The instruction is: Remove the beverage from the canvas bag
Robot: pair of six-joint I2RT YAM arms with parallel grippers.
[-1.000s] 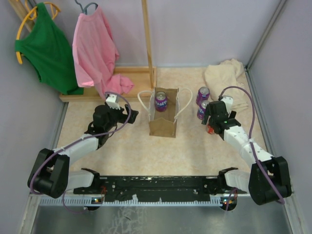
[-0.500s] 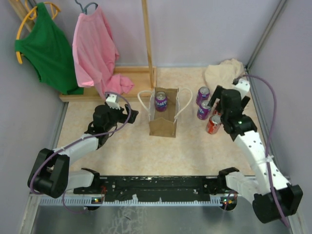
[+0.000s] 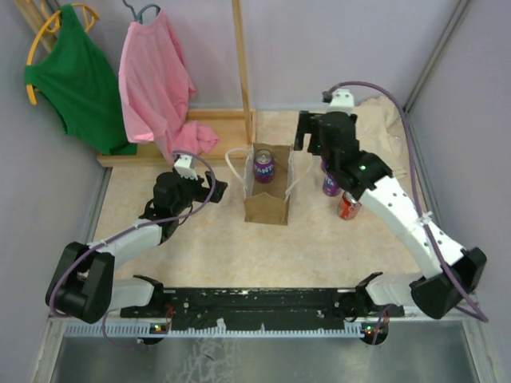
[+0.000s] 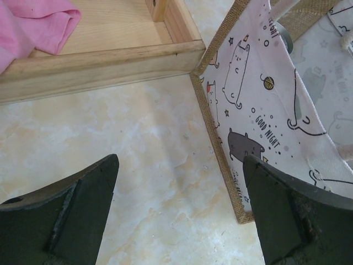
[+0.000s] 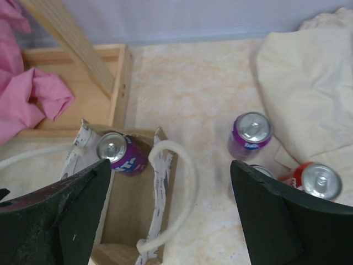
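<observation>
The tan canvas bag (image 3: 267, 195) stands open mid-table with white loop handles (image 5: 179, 187). A purple beverage can (image 3: 263, 166) stands upright in its far end; in the right wrist view the can (image 5: 121, 154) shows in the bag (image 5: 132, 221) at lower left. My right gripper (image 3: 313, 144) hovers open and empty above the gap between the bag and the loose cans; from its wrist the gripper (image 5: 171, 165) spans the bag's right handle. My left gripper (image 3: 217, 186) stands open and empty just left of the bag; in its own view, the gripper (image 4: 181, 165) faces the bag's cat-printed side (image 4: 265, 110).
To the right of the bag stand a purple can (image 5: 251, 134), a second purple can (image 3: 331, 185) and a red can (image 5: 315, 182). A cream cloth (image 5: 303, 83) lies behind them. A wooden rack base (image 4: 99, 55) with a pink garment (image 3: 156, 80) sits at back left.
My right gripper has left the red can standing by the purple cans and swung up, back and left toward the bag. The left arm has not moved.
</observation>
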